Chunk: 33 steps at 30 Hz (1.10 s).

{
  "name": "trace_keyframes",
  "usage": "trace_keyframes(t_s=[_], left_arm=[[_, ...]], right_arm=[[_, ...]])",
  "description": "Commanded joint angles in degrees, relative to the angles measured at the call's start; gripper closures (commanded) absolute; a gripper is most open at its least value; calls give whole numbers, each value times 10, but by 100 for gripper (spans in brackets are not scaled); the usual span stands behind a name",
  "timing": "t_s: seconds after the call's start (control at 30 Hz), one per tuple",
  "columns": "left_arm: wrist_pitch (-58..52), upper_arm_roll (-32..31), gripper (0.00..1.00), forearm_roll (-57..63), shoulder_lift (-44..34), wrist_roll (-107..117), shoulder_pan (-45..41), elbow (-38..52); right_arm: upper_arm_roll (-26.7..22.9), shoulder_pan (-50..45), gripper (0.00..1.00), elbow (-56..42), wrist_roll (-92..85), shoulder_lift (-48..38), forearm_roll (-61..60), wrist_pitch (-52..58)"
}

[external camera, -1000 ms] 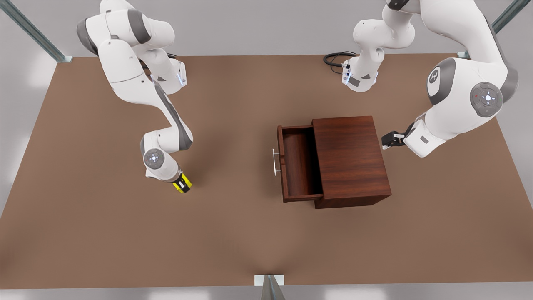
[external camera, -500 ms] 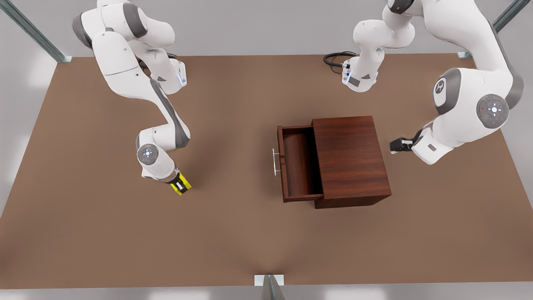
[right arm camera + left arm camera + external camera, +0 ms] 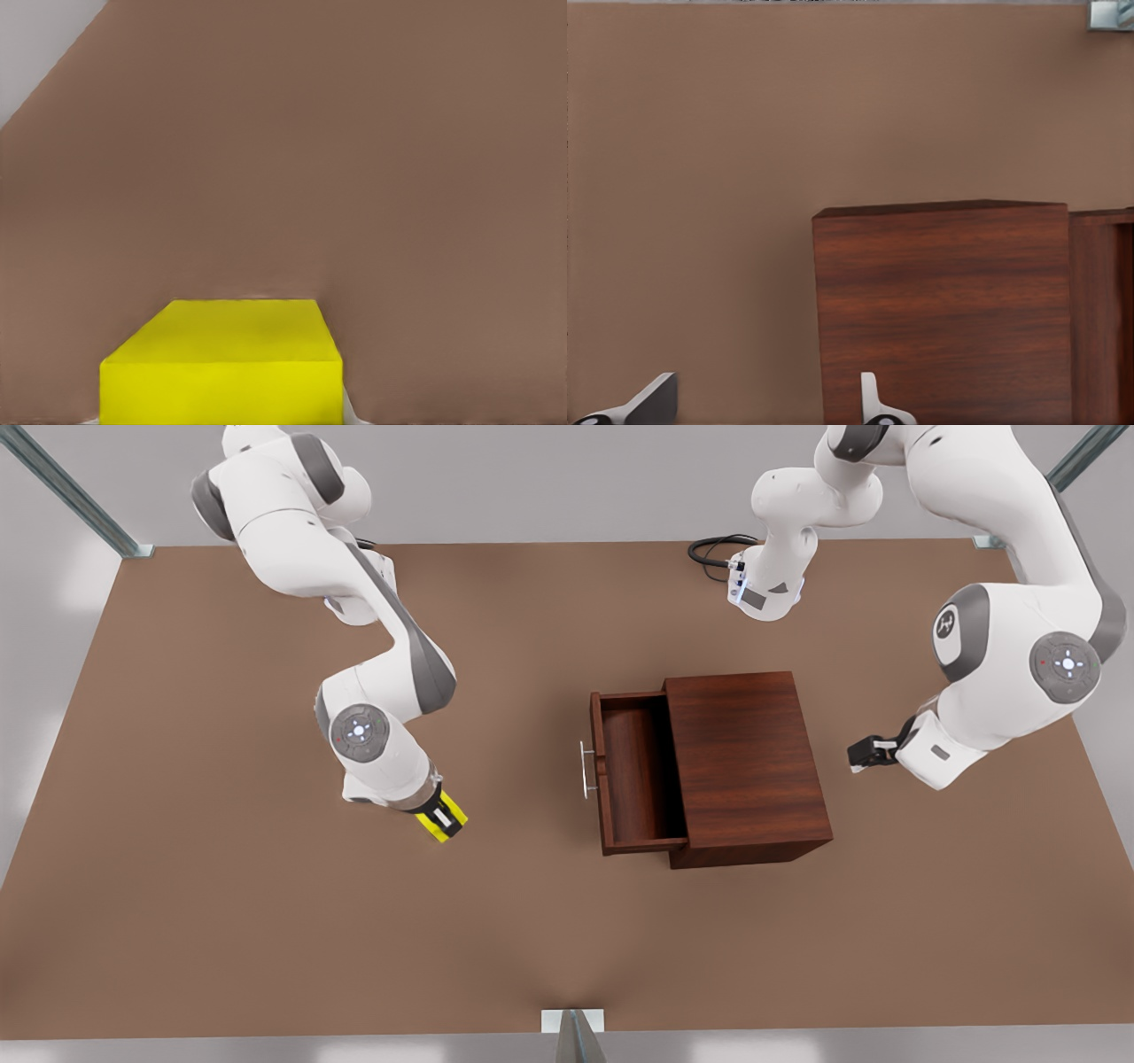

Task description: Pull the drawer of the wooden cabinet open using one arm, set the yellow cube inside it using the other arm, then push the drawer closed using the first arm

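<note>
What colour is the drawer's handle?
Silver: the thin bar handle on the drawer front, best seen in the front view.

Your right pincer (image 3: 440, 816), on the front view's left, points down-forward from a bent elbow, fingers clamped on the yellow cube (image 3: 446, 821). Your left pincer (image 3: 861, 755), on the front view's right, sits low and level, fingers (image 3: 654, 400) apparently spread.

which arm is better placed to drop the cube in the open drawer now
The right arm. Its gripper is shut on the yellow cube, on the handle side of the open drawer. The left gripper is open with nothing in it and sits behind the cabinet, away from the drawer opening.
</note>
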<state>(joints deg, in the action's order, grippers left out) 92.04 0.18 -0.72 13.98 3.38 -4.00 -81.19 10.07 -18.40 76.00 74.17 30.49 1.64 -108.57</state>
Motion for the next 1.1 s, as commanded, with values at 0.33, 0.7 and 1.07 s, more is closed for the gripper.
trace_keyframes(t_s=[0.33, 0.7, 1.07], left_arm=[[9, -3, 0, -6, 4, -7, -2, -5], [-16, -16, 0, -4, -9, -6, -10, 5], [-35, -17, 0, 2, 6, 95, -90, 53]], right_arm=[[18, -134, 47, -173, 653, 88, -13, 29], [-66, -285, 46, -260, 809, 194, -7, -41], [-72, -291, 0, -275, 832, 209, -8, -58]])
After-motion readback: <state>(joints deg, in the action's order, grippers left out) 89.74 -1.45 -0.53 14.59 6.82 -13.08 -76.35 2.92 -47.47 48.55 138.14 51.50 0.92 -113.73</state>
